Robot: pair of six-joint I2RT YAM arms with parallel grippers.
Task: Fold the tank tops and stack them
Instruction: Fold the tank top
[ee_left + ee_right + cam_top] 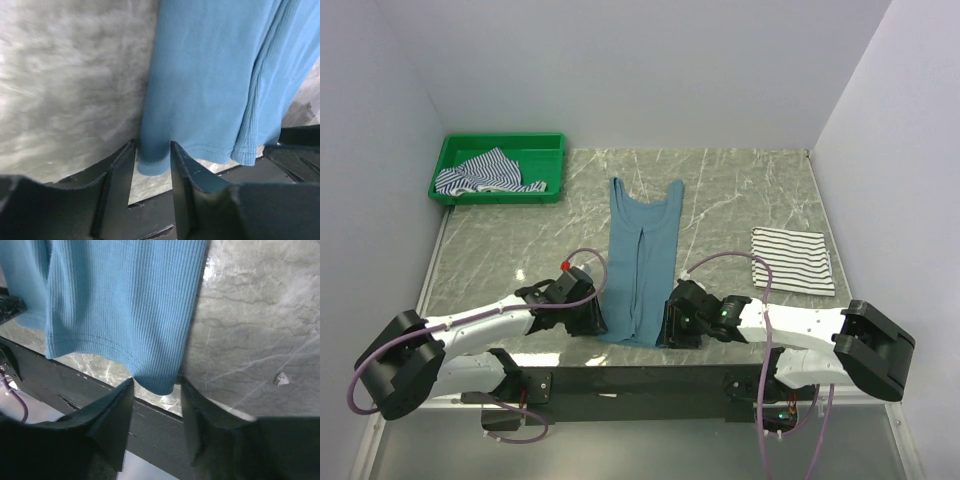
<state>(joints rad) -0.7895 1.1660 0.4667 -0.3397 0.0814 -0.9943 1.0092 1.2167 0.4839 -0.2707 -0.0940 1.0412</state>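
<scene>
1. Left gripper (152, 150), black, two-fingered, at the near edge of the table (740, 190), a grey marbled slab. Jaws part-open, set astride the near-left hem corner of item 3; cloth lies between the fingers, but a gap shows beside it, so it is not clamped.

2. Right gripper (157, 385), same make. Jaws part-open, astride the near-right hem corner of the same garment; likewise no firm pinch.

3. Plain dusty teal-blue ribbed tank top (642, 250). It lies flat along the middle of the table, hem at the near edge, straps pointing to the far edge. It forms a narrow strip with a line down its centre (the sides look already folded inward). Condition: half folded, by my reading.

4. White tank top with thin black stripes (792, 260). A neat folded rectangle by the right edge, well apart from item 3. Condition: done.

5. Blue-and-white striped tank top with white trim (485, 172). Crumpled inside the green plastic tray (505, 139) at the far-left corner. Condition: untouched.

Progress: about one garment of three finished. Outstanding are the crosswise fold of item 3, the whole of item 5, and all the stacking, since no two tops touch.
</scene>
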